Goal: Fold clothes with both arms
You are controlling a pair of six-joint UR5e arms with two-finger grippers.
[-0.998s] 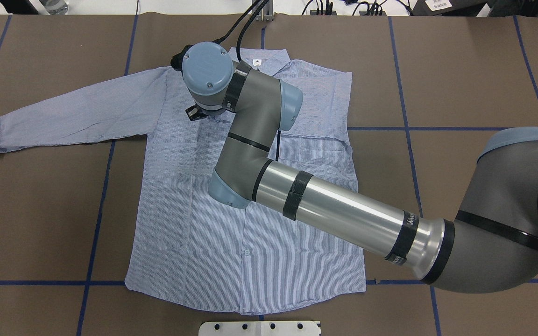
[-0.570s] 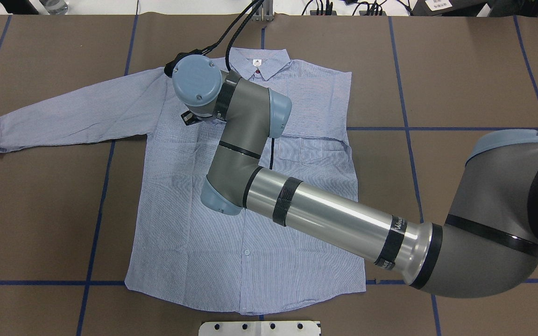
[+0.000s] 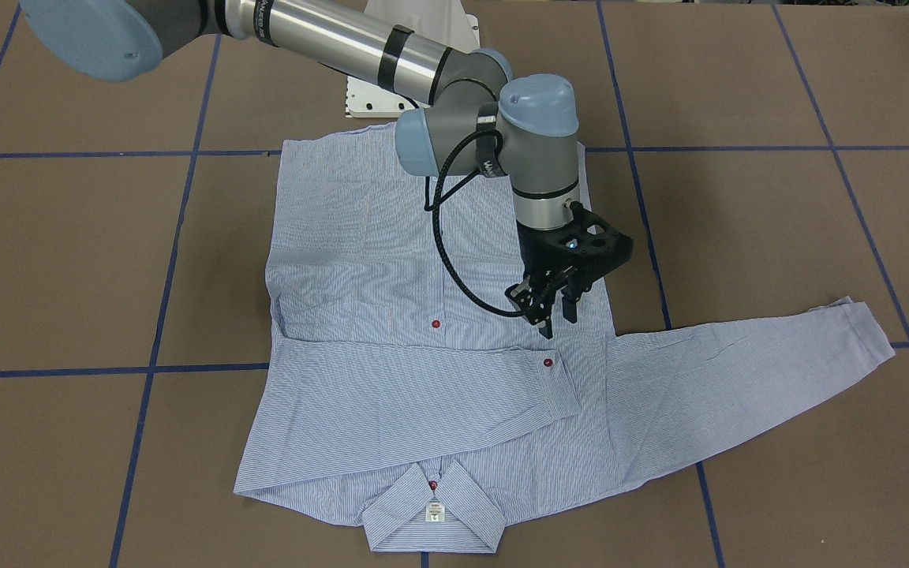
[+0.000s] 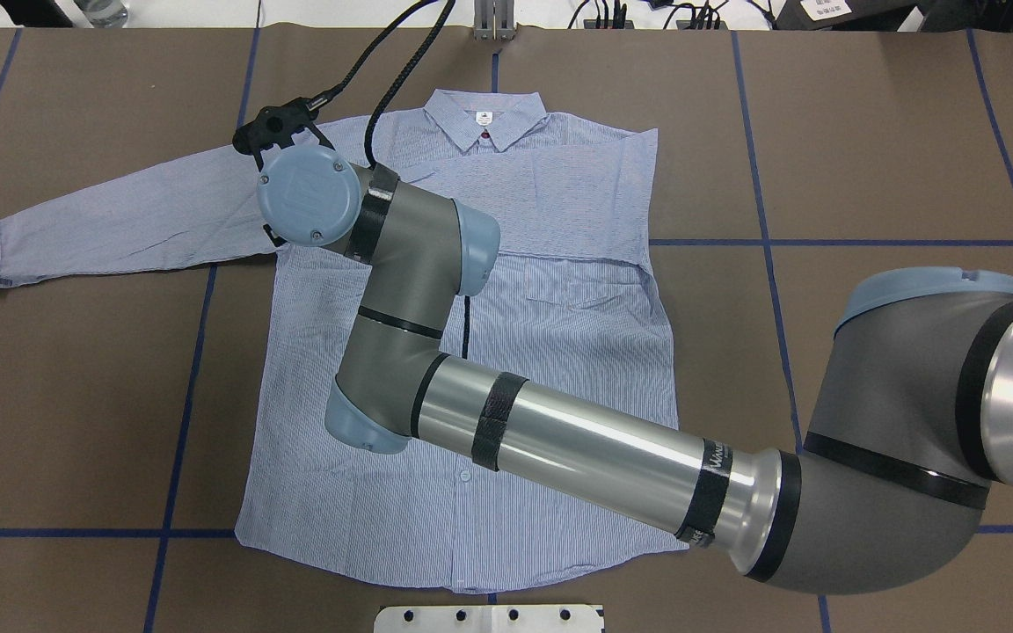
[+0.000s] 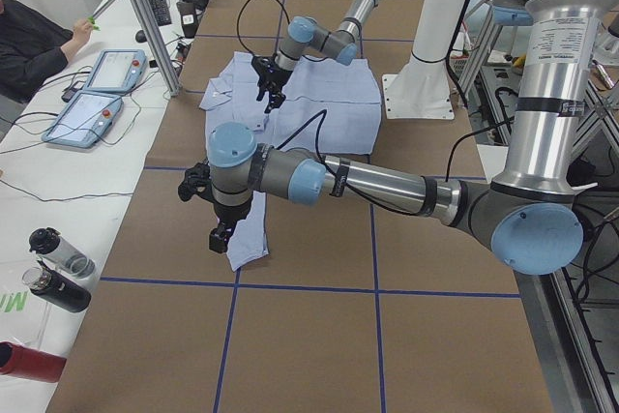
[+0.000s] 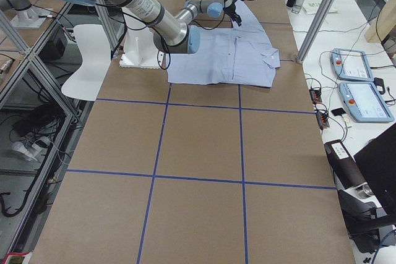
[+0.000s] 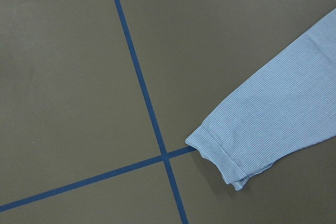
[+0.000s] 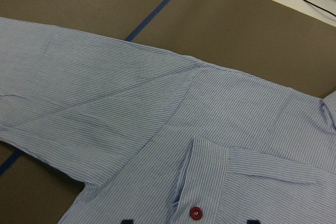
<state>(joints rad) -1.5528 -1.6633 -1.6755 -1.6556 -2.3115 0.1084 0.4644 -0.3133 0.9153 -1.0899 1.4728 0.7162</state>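
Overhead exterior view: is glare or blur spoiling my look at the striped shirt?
Overhead exterior: glare falls only on the silver-grey tubular right arm; the light blue-and-white pinstriped shirt is sharp and evenly lit. Exterior front-facing: the stripes shimmer with moiré bands. Right wrist-mounted: crisp, no glare.

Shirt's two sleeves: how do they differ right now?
Pose: the folded sleeve lies across the shirt's chest; the outstretched sleeve runs sideways onto the brown table.
Cuff: the folded sleeve's cuff rests on fabric, red button showing; the outstretched sleeve's cuff lies by a blue tape cross, no button visible.
Shared: same blue-white pinstripe, both flat.
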